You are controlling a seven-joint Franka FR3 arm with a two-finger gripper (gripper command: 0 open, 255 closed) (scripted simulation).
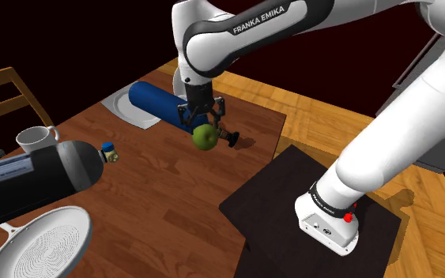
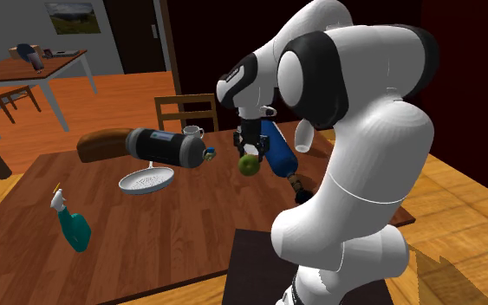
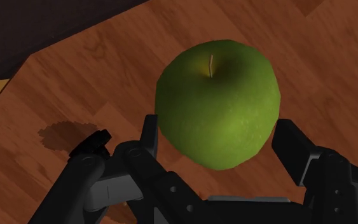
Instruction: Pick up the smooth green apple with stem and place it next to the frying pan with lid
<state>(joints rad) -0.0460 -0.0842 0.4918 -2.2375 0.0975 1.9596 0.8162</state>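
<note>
My gripper (image 1: pixel 203 126) is shut on a smooth green apple (image 1: pixel 205 137) and holds it a little above the brown wooden table (image 1: pixel 173 182), near the table's edge by the stand. From the wrist, the apple (image 3: pixel 215 95) shows its stem on top, and the black fingers (image 3: pixel 151 130) clasp its two sides. The second exterior view has the apple (image 2: pixel 249 164) hanging under the gripper (image 2: pixel 249 154) beside a blue cylinder. A white round frying pan (image 1: pixel 43 245) lies at the shoulder view's lower left, far from the apple; the same pan (image 2: pixel 146 180) sits mid-table.
A blue cylinder (image 1: pixel 157 103) lies on a white plate (image 1: pixel 122 107) behind the gripper. A large black-and-grey cylinder (image 1: pixel 31 178), a white mug (image 1: pixel 35 140) and a small blue-capped bottle (image 1: pixel 110 152) stand near the pan. A teal spray bottle (image 2: pixel 73 227) and brown loaf (image 2: pixel 101 145) also rest on the table.
</note>
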